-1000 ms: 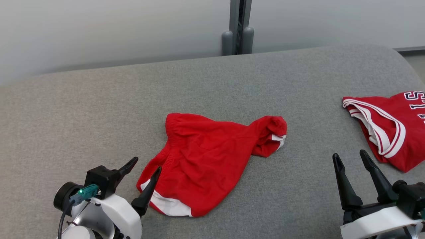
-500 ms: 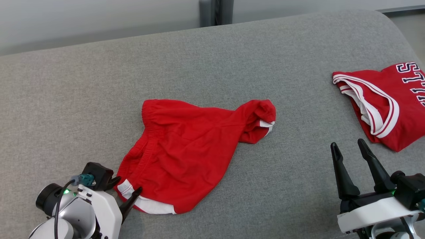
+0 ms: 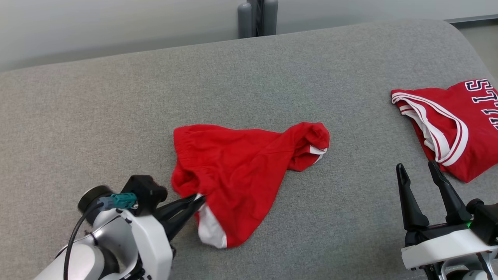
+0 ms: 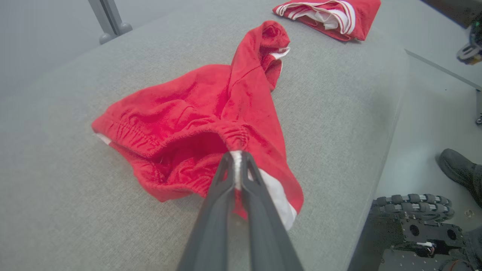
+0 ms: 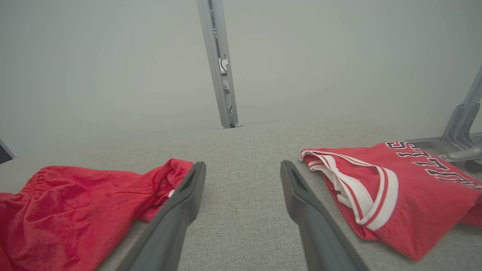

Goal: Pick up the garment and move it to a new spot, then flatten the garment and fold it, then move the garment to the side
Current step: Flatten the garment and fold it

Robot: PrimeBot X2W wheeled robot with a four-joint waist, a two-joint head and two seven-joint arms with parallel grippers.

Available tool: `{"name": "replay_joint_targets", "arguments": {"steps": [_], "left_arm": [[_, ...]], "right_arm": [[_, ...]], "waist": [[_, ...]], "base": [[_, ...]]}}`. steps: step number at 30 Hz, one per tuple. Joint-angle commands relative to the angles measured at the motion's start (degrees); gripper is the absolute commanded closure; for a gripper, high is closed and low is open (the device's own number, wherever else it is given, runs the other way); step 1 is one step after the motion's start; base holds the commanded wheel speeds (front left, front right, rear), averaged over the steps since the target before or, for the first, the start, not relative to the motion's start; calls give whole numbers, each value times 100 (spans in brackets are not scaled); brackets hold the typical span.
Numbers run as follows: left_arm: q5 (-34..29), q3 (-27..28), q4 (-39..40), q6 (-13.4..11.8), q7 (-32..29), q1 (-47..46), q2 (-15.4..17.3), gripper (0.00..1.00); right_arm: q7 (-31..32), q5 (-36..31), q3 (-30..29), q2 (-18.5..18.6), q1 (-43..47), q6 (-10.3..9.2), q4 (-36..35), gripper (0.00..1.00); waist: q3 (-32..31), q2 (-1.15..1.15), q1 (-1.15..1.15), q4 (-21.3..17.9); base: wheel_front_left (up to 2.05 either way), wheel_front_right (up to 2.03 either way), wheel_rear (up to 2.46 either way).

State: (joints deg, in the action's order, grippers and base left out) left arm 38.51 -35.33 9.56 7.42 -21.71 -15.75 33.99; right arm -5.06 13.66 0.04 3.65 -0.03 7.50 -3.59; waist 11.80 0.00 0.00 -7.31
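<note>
Pinches red shorts (image 3: 241, 175) at the waistband, that corner raised, the rest rumpled mid grey counter (image 3: 116, 116), left gripper (image 3: 196, 200) fingers clamped tight. Holds right gripper (image 3: 416, 166) fingers wide apart beside a red jersey (image 3: 459, 124).

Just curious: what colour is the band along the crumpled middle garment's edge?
White band on a red garment, clearest in the left wrist view.

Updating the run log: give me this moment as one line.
phase: pick-up | left gripper: shut on red shorts edge | right gripper: open, empty | red jersey: lying at robot's right
</note>
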Motion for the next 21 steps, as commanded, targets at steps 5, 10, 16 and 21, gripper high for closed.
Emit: {"name": "replay_joint_targets", "arguments": {"steps": [5,10,16,21], "left_arm": [[311,-248,807,5,-25,-459,-98,100],[588,-549,1293,6,119,-1015,-495,100],[675,-280,1030,-166,622,-1403,-990,100],[549,242,270,-678,953,-1121,-808,100]], "right_arm": [[1,12,-36,-13,-43,-2,-28,0],[-51,81,2,-31,-88,-2,46,0],[-125,180,87,-50,-146,-2,140,0],[-190,244,63,-62,-98,-2,204,0]], "waist": [[-66,0,0,-35],[-97,0,0,-147],[-127,0,0,-345],[-82,0,0,-440]], "base": [[0,0,0],[0,0,0],[0,0,0],[0,0,0]]}}
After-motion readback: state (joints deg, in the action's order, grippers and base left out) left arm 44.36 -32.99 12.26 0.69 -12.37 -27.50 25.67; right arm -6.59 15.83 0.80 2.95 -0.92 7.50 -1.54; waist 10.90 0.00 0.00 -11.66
